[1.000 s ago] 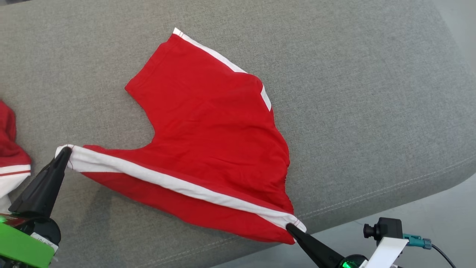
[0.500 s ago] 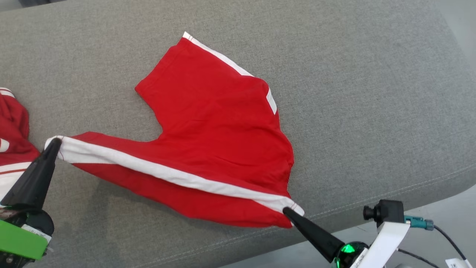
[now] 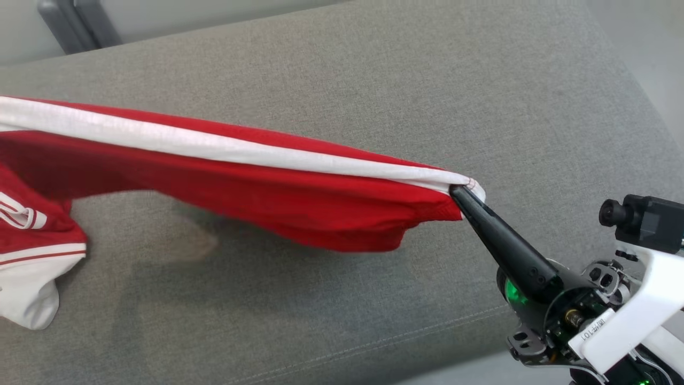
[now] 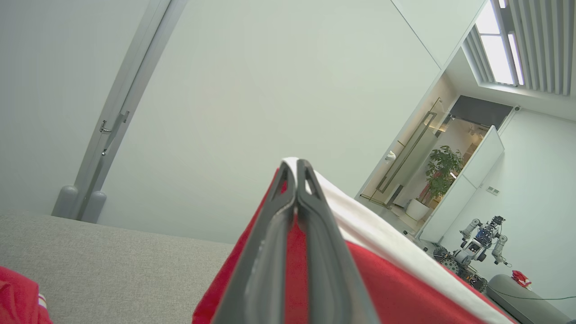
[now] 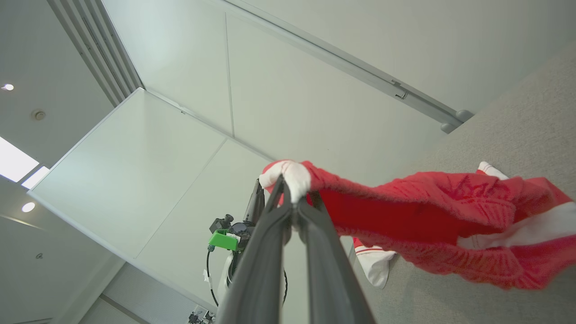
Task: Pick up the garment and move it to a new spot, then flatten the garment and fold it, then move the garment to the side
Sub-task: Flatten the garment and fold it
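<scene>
The garment (image 3: 240, 182), red shorts with a white side stripe, hangs stretched above the grey cushion (image 3: 374, 80) and casts a shadow on it. My right gripper (image 3: 460, 193) is shut on the garment's right corner, at the end of the white stripe. In the right wrist view the right gripper (image 5: 288, 189) pinches that white corner, and the red cloth (image 5: 427, 216) trails off to the right. The left wrist view has my left gripper (image 4: 294, 168) shut on the other end, with red and white cloth (image 4: 405, 288) draped beside its fingers.
A second red and white garment (image 3: 32, 251) lies bunched at the cushion's left edge. The cushion's seamed front edge (image 3: 374, 347) runs along the bottom, with pale floor beyond it at lower right. A dark grey post (image 3: 75, 21) stands behind the cushion.
Both grippers have lifted the garment off the cushion, where most of it lay, and it now hangs taut between them. The head view has also shifted.
</scene>
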You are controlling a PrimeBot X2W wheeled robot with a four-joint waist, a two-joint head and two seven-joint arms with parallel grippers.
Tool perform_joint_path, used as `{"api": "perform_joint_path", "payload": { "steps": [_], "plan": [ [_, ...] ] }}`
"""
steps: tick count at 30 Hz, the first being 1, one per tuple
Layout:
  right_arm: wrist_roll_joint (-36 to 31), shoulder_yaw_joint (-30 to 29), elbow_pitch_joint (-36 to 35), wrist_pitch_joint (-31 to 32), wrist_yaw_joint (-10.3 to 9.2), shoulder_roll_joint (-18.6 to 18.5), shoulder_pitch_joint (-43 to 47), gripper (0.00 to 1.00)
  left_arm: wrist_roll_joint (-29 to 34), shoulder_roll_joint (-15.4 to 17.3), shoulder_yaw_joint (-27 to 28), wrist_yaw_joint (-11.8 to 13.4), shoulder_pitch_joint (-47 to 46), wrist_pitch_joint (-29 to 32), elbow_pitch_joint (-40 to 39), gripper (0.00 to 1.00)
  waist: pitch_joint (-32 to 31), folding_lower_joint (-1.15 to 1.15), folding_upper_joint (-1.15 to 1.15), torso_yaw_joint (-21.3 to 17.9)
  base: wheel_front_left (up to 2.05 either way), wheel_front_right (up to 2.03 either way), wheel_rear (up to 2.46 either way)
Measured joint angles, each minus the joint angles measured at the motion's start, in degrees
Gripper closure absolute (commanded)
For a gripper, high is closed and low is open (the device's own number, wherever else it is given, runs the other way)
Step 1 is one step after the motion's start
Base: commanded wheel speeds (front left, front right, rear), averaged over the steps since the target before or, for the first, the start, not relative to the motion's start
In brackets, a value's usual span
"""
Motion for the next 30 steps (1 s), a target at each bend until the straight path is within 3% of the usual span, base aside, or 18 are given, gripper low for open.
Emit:
{"api": "perform_joint_path", "payload": {
  "steps": [4,11,13,16,19,23,24,26,27,28,29,30],
  "plan": [
    [0.0,0.0,-4.1,-0.7,-0.01,-0.5,0.8,1.0,0.1,-0.5,1.3,0.0,1.2,0.0,-1.4,1.0,-2.1,0.0,0.0,0.6,0.0,0.0,0.0],
    [4.1,0.7,-13.9,-2.6,0.77,1.0,5.4,1.0,0.0,-2.4,8.4,0.0,2.9,-0.6,-9.8,1.0,-5.5,0.0,0.0,1.7,0.0,0.0,0.0],
    [2.2,-1.6,-11.5,-3.9,-1.94,-0.5,7.3,1.0,0.4,-2.4,9.2,0.0,4.3,-0.5,-9.2,1.0,-6.2,0.0,0.0,2.1,0.0,0.0,0.0],
    [3.6,-1.6,-11.9,-3.9,-1.6,0.0,8.2,1.0,0.3,-3.1,9.6,-0.1,7.6,-0.5,-7.9,1.0,-6.9,0.0,0.0,2.1,0.0,0.0,0.0],
    [1.4,-1.7,-9.9,-3.7,-4.28,-2.5,8.4,1.0,1.8,-2.7,10.2,-0.1,9.7,0.3,-6.3,1.0,-7.1,0.0,0.0,1.9,0.0,0.0,0.0],
    [4.0,-2.0,-14.2,-3.7,-2.99,-0.5,8.1,1.0,1.0,-1.8,9.2,0.0,9.8,1.8,-10.3,1.0,-6.7,0.0,0.0,1.3,0.0,0.0,0.0],
    [3.5,-1.9,-13.6,-3.3,-3.87,-1.1,7.9,1.0,0.8,-1.2,7.9,0.0,9.8,2.8,-10.5,1.0,-6.6,0.0,0.0,1.2,0.0,0.0,0.0],
    [-1.1,-2.5,-9.5,-2.2,-7.08,-5.8,7.4,1.0,0.7,-1.1,6.0,0.0,10.2,4.3,-9.9,1.0,-6.3,0.0,0.0,1.1,0.0,0.0,0.0],
    [-1.3,-3.1,-8.8,-2.5,-7.16,-6.2,7.4,1.0,1.2,-0.9,5.6,0.0,10.5,4.6,-9.6,1.0,-6.1,0.0,0.0,1.1,0.0,0.0,0.0],
    [0.8,-3.1,-10.4,-3.1,-6.04,-4.3,7.4,1.0,1.1,-0.9,5.2,0.0,10.5,4.8,-10.0,1.0,-6.0,0.0,0.01,1.1,0.0,0.0,0.0],
    [4.4,-1.6,-14.8,-3.0,-4.05,0.7,6.6,1.0,0.5,-1.4,5.5,0.0,10.5,4.8,-11.2,1.0,-5.6,0.0,0.0,1.1,0.0,0.0,0.0],
    [3.0,-1.8,-14.1,-2.5,-5.09,-0.1,5.7,1.0,0.5,-1.6,6.1,0.0,10.5,4.7,-11.3,1.0,-5.5,0.0,0.0,1.1,0.0,0.0,0.0]
  ]
}}
